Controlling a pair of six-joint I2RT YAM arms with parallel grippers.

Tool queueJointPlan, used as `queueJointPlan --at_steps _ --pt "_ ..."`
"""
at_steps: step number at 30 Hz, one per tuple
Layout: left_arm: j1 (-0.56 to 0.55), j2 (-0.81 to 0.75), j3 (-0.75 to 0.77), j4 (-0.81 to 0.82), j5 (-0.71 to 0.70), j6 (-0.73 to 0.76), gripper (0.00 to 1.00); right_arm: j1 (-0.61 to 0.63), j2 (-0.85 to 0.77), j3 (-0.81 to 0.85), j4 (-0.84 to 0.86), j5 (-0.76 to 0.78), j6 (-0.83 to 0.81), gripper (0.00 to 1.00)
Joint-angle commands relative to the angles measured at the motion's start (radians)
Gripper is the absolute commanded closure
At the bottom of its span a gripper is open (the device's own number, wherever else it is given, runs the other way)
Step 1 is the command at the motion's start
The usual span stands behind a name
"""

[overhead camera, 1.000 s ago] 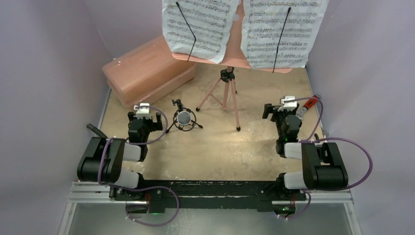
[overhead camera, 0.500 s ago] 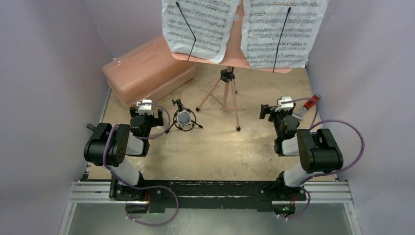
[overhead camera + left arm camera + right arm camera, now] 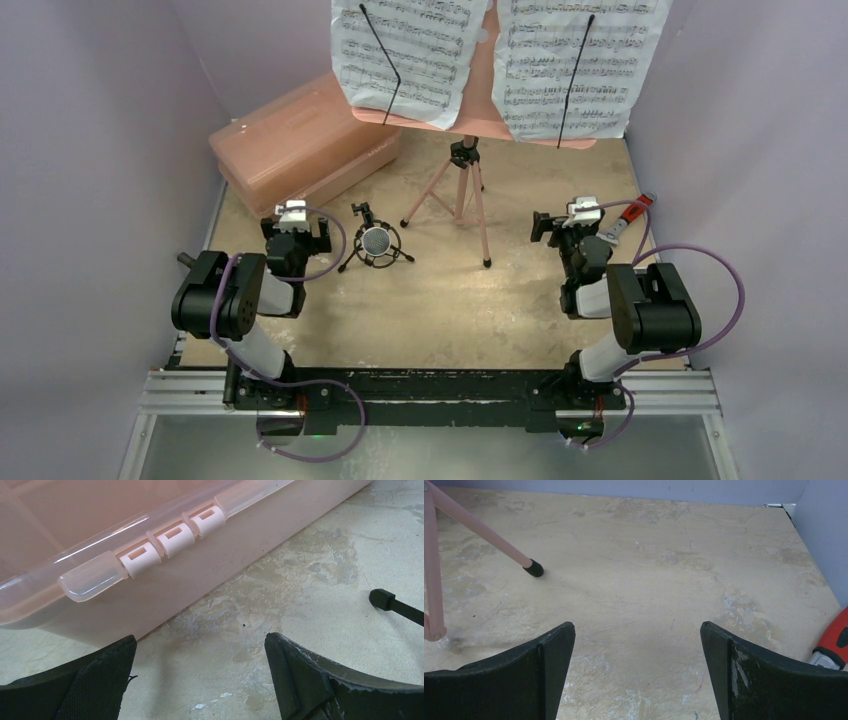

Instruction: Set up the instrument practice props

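my left pincer sits low at the left of the top view, fingers apart with nothing between them. through the gap i see only bare table and the front wall of the case, its latch across the upper left of my wrist picture. the case is no prop, so i judge this a parked pose and not a reach.

just right of that pincer stands the mic, cradled in its mini tripod, one black foot of which pokes in at the right edge of my left wrist picture. it seems set in front of the stand so a player faces both at once.

at centre, towards the top, the stand rests on three spread legs, which is what holds its top-heavy desk upright. the two pages lie side by side on the desk at the top edge, each pinned by a thin black wire so it cannot slide off.

right of centre, my right pincer is likewise spread wide and holds nothing. a stand leg with its black foot crosses the upper left of its picture, well apart from my fingers. the wrench lies at the far right, just beside that pincer; it is no prop.

to my eye everything is set up, and both arms are clear of the thin legs.
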Motion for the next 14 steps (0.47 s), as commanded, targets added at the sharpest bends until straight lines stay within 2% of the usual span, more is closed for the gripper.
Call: queueJointPlan --at_steps 1,14 --pt "0.007 0.004 0.021 0.043 -0.007 -0.014 0.0 -0.003 -0.004 0.015 0.065 0.0 -0.014 0.02" --pt "0.007 0.004 0.023 0.041 -0.006 -0.015 0.0 -0.004 -0.005 0.015 0.065 0.001 -0.014 0.02"
